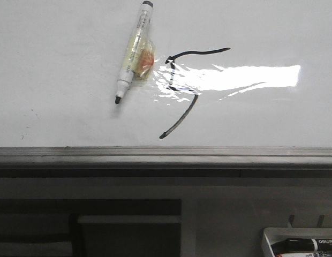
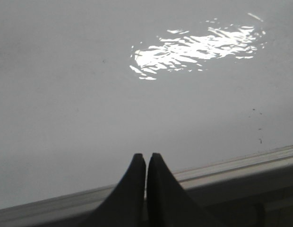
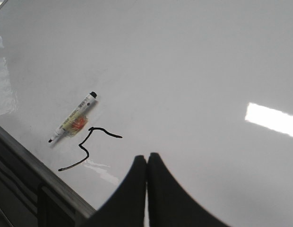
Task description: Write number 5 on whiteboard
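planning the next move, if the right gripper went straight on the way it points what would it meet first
Probably the bare whiteboard. The shut right gripper points past the number 5 and the marker, both off to one side. Depth is hard to judge.

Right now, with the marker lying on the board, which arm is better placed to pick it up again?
Probably the right. Its wrist view shows the marker and the number 5 on the whiteboard beyond the shut right gripper. The left gripper, also shut, faces only bare board and the ledge.

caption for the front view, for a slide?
Uncapped marker lying on the whiteboard beside a finished rough number 5, partly washed out by glare.
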You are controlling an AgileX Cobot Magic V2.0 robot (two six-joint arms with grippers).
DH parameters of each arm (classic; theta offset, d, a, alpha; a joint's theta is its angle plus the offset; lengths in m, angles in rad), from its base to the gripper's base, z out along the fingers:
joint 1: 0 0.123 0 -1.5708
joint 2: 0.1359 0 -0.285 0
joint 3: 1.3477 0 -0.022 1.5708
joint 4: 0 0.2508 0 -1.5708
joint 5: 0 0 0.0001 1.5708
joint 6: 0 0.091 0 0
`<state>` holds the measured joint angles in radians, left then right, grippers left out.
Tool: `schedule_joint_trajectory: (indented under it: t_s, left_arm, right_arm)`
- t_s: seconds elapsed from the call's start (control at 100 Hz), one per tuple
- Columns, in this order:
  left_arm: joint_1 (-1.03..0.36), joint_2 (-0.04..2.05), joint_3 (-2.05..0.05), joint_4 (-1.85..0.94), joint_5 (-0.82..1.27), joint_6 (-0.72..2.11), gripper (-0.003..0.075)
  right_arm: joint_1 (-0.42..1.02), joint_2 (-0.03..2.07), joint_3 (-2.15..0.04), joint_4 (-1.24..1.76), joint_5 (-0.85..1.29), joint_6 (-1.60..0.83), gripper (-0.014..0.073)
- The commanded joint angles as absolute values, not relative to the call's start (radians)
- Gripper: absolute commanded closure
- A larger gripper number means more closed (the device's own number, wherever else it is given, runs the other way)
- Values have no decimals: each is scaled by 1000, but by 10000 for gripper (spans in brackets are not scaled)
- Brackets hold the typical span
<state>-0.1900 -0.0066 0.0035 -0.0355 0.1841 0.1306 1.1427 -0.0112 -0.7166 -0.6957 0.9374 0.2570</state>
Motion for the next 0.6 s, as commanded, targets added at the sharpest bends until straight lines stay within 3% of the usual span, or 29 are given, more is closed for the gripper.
schedule_joint_trajectory:
  t_s: [0.0,0.23,0.59]
  left_arm:
    - [-181,-31,15,-46,144,105,741]
    - [-181,-31,21,-52,268,105,741]
    - [-181,-31,21,-52,261,107,741]
  right_arm:
    - [1136,9,-733,-734,864,258,641]
    - [1136,9,-733,-734,864,258,641]
    - [1136,9,-733,-734,864,258,641]
